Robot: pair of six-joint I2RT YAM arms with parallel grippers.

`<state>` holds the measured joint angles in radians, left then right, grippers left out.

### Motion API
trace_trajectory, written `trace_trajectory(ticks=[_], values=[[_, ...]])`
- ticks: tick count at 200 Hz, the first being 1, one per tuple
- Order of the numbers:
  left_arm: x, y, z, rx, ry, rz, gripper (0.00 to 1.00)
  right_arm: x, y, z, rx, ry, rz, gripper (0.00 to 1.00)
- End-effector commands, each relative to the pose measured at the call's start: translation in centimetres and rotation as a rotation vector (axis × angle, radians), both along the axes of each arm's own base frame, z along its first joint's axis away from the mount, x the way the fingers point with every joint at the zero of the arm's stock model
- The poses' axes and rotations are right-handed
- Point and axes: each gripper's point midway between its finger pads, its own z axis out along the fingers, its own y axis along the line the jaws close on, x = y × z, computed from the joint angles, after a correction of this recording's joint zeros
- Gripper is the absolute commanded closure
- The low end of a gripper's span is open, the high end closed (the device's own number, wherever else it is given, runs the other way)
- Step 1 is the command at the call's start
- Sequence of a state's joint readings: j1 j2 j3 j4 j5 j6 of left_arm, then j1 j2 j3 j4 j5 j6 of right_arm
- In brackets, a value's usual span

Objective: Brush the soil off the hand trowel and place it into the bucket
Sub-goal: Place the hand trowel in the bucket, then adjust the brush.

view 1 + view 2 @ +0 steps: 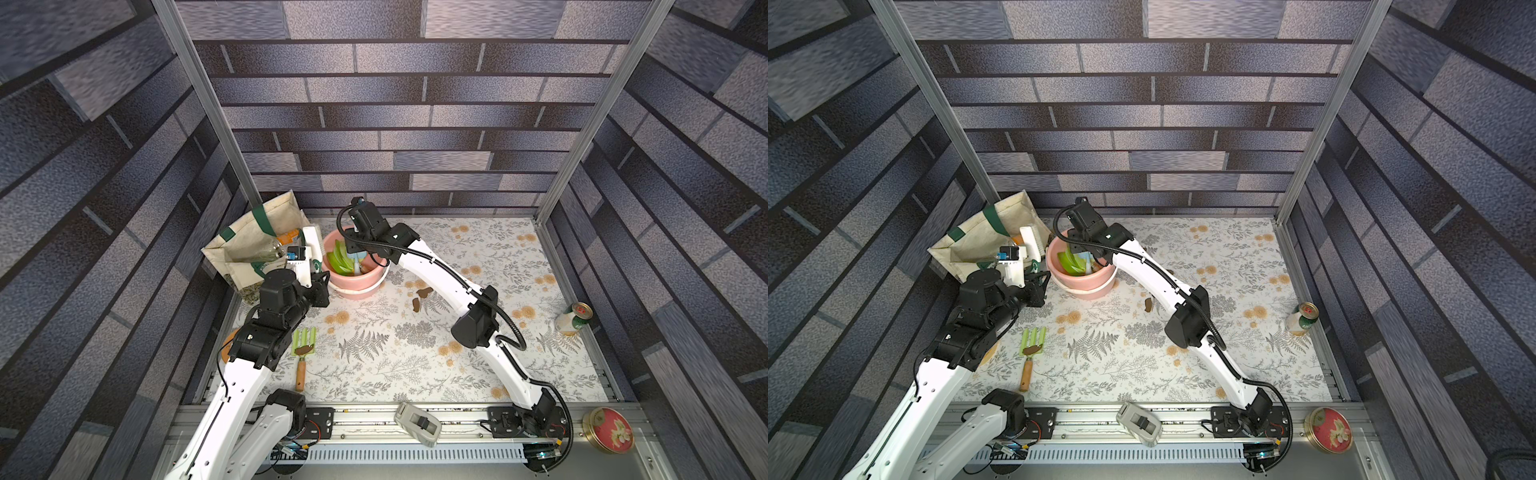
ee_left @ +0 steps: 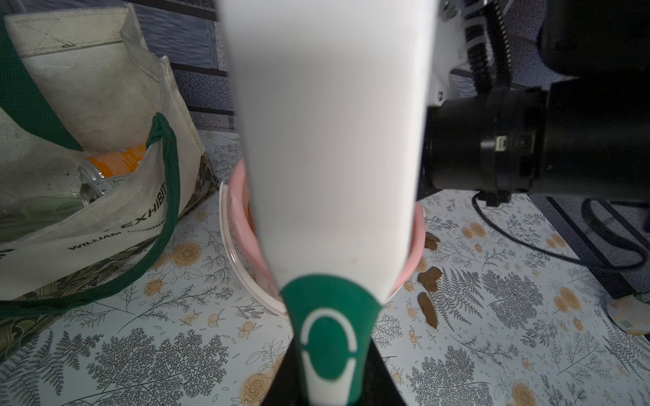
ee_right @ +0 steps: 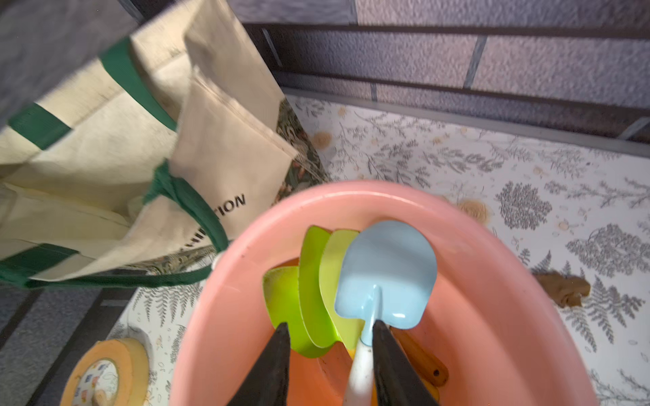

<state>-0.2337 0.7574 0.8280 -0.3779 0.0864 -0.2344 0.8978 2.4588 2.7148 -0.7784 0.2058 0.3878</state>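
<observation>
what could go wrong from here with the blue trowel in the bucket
1. The blue trowel has its white shaft against one finger of the open right gripper. Lifting away could drag it back up or tip it over the rim of the bucket.
2. It lies on stacked green trowels, so it may slide.
3. The left gripper holds the brush right beside the bucket, so a retreating arm might bump it.
</observation>
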Motion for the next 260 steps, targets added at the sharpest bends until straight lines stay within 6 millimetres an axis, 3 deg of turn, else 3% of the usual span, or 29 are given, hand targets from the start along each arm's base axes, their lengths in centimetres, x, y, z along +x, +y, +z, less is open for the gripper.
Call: trace_trajectory(ticks=[1, 62, 86, 110, 143, 158, 161, 177, 212, 260], values=[[-0.3, 1.1, 0.5, -0.01, -0.001, 0.058, 0.99, -1.1, 0.1, 3.9, 0.03, -0.073, 0.022, 0.6], [-0.8, 1.8, -1.4, -0.034, 0.094, 0.1, 0.99, -3.8, -0.2, 8.5, 0.06, -0.131, 0.068, 0.56], [-1.1, 1.5, -1.8, -0.045, 0.124, 0.09, 1.0, -4.3, -1.3, 10.4, 0.06, -0.158, 0.067, 0.54], [-1.3, 2.7, -2.5, -0.026, 0.16, 0.157, 0.99, -4.8, -2.8, 11.4, 0.03, -0.18, 0.054, 0.52], [-2.1, 6.0, -5.3, -0.031, 0.285, 0.338, 1.0, -5.7, -4.3, 11.5, 0.02, -0.183, 0.05, 0.5], [-2.7, 7.5, -6.5, -0.078, 0.317, 0.427, 1.0, -5.8, -4.8, 10.6, 0.006, -0.185, 0.04, 0.47], [-2.8, 7.9, -6.8, -0.086, 0.325, 0.446, 1.0, -6.2, -5.5, 11.9, 0.026, -0.203, 0.036, 0.45], [-3.6, 9.5, -8.2, -0.131, 0.358, 0.539, 1.0, -6.3, -6.5, 11.6, 0.017, -0.218, 0.01, 0.39], [-4.5, 10.5, -9.9, -0.215, 0.387, 0.589, 1.0, -7.1, -8.0, 10.8, 0.013, -0.224, -0.002, 0.35], [-5.2, 11.4, -11.5, -0.192, 0.437, 0.644, 1.0, -8.0, -9.4, 7.9, 0.004, -0.167, -0.026, 0.34]])
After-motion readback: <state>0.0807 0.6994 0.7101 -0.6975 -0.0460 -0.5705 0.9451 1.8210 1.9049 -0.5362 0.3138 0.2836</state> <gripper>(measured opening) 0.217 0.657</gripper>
